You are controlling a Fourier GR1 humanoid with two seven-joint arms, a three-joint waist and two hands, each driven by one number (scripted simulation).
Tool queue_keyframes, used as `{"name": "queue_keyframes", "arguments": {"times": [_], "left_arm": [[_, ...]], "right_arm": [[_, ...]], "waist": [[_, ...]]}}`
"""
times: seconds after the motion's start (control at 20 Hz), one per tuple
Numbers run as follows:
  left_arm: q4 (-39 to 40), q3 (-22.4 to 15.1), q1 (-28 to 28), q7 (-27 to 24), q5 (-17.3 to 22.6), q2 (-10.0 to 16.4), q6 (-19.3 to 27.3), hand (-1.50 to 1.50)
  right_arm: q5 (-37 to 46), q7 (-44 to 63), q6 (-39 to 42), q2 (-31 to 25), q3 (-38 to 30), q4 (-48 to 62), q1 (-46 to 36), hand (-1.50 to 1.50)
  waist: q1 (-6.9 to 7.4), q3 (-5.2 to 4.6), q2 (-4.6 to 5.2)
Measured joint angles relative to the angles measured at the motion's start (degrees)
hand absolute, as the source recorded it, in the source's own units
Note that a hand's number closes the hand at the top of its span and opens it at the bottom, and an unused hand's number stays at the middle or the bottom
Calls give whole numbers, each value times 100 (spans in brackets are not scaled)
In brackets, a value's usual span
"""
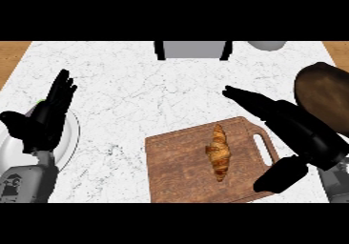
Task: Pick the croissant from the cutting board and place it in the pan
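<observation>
croissant (219, 152), golden-brown, lying on brown wooden cutting board (177, 162); black right hand (297, 125) hovering beside, fingers straight, holding nothing; black left hand (45, 116) open at left; dark round pan (329, 97) far right.

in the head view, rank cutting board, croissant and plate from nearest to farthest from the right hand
1. cutting board, handle end at the right hand
2. croissant, middle of the board
3. plate, far left

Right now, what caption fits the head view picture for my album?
Open right hand hovers beside the croissant on the cutting board, dark pan at right.
</observation>
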Motion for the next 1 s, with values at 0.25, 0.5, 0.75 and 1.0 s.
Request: {"name": "queue_keyframes", "arguments": {"times": [0.25,0.5,0.75,1.0], "left_arm": [[243,34,-170,-95,-98,-59,18,0],[38,127,-81,11,-63,-26,-58,0],[136,104,-122,-35,-151,-99,-54,0],[30,100,-99,70,-206,-166,-32,0]], "right_arm": [[589,-111,84,252,36,367,125,-150],[934,-387,381,486,-5,788,147,-150],[1229,-738,634,660,45,1128,184,-150],[1700,-958,770,892,109,1277,266,-150]], "waist": [[-8,1,4],[3,1,4],[-2,1,4],[-4,2,3]]}}
